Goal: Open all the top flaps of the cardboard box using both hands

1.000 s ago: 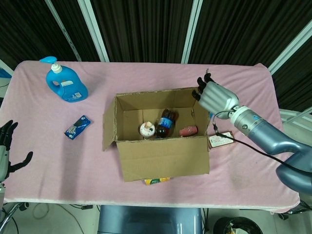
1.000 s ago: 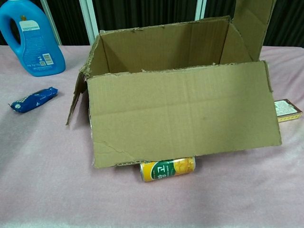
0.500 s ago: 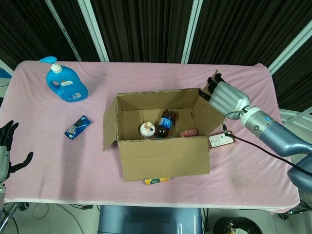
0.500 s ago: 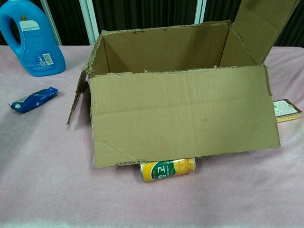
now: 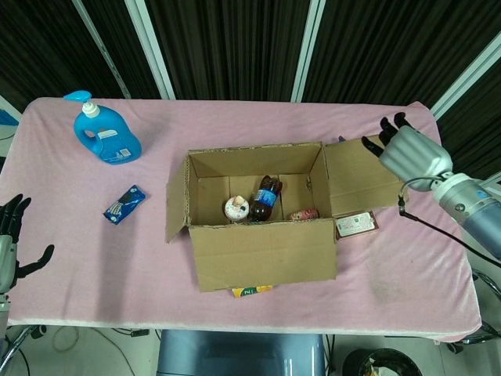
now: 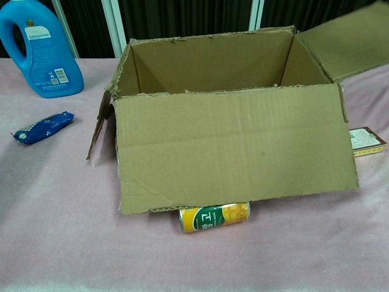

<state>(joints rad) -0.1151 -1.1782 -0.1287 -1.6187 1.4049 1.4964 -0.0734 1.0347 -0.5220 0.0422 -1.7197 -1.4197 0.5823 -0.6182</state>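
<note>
Since a second ago your right hand (image 5: 407, 150) has swung outward toward the table's right edge, and the right flap (image 5: 362, 178) it was pushing has gone from upright to folded out, lying nearly level over the cloth. That hand now hovers just past the flap's outer edge, fingers apart and holding nothing. Your left hand (image 5: 11, 235) waits at the near left corner, well apart from everything, also spread and empty. You have one cardboard box (image 5: 258, 223) near the middle of the pink table (image 5: 94, 266), with its front flap (image 6: 234, 146) hanging down the near side, its left flap (image 5: 175, 207) hanging out to the left, and the interior open to view. Inside it you can count three things: one dark bottle (image 5: 264, 197), one round white container (image 5: 236, 207) and one pinkish item (image 5: 303, 213) partly hidden by the front wall. Around it: one blue pump bottle (image 5: 106, 133) at the far left, one small blue packet (image 5: 124, 204) left of the box, one yellow can (image 6: 214, 217) lying under the front flap's lower edge, and one flat carton (image 5: 356, 225) tucked just below the folded-out right flap. You have open cloth to the left front and along the right front; the right hand sits near the table's right edge.
</note>
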